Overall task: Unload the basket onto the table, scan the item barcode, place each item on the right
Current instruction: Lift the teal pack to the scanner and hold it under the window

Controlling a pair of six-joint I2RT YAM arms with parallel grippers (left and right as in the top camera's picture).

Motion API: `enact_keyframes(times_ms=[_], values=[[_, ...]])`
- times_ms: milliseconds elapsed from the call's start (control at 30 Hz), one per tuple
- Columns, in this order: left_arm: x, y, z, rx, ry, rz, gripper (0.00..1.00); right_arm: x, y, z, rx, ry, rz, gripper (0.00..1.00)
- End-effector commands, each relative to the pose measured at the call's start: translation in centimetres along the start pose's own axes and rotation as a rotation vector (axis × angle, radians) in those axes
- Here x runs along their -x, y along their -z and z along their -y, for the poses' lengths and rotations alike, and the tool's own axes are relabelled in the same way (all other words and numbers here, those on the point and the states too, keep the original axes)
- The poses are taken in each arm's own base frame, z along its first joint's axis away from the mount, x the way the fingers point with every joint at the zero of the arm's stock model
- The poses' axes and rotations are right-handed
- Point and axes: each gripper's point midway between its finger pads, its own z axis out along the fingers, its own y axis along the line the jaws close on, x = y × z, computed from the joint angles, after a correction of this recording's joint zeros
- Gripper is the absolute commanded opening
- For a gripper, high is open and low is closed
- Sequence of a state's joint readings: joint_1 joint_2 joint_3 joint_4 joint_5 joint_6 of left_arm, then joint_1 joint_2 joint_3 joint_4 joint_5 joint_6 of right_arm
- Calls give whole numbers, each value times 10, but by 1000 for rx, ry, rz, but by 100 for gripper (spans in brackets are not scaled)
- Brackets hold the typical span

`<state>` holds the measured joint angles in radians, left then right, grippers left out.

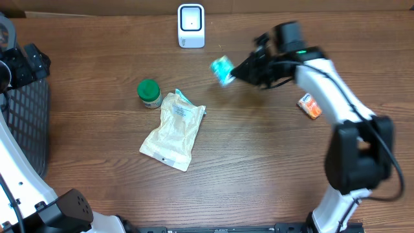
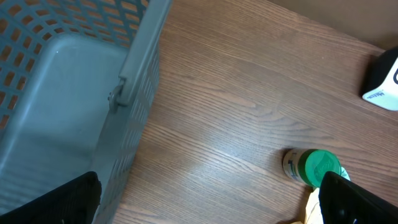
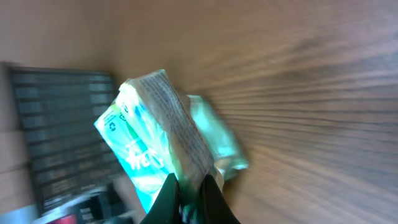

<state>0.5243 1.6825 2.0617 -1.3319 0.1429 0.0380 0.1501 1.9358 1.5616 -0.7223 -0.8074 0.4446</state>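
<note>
Overhead view: R gripper (image 1: 238, 72) is shut tight on a teal packet (image 1: 222, 69), near the white scanner (image 1: 191, 26) at the table's (image 1: 272, 162) far edge. L gripper (image 2: 209, 180), fingers spread wide & holding nothing, hangs beside the grey basket (image 2: 62, 93). Green-capped bottle (image 1: 149, 93) touches white pouch (image 1: 173, 129) mid-table; orange pack (image 1: 310, 106) lies at right.

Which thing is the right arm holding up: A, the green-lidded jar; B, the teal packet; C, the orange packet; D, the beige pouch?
B: the right fingers are shut on the teal packet, while the jar, pouch and orange packet lie on the table.
</note>
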Motion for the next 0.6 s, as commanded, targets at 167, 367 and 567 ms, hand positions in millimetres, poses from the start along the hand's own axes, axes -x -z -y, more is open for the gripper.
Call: enact_keyframes(times_ms=[167, 367, 567], values=[[2, 3, 2, -7, -29, 12, 100, -25, 40, -73, 422, -206, -233, 4], [2, 3, 2, -7, -29, 12, 100, -24, 51, -95, 501, -346, -330, 4], [2, 3, 2, -7, -29, 12, 100, -17, 45, -93, 477, -312, -280, 4]])
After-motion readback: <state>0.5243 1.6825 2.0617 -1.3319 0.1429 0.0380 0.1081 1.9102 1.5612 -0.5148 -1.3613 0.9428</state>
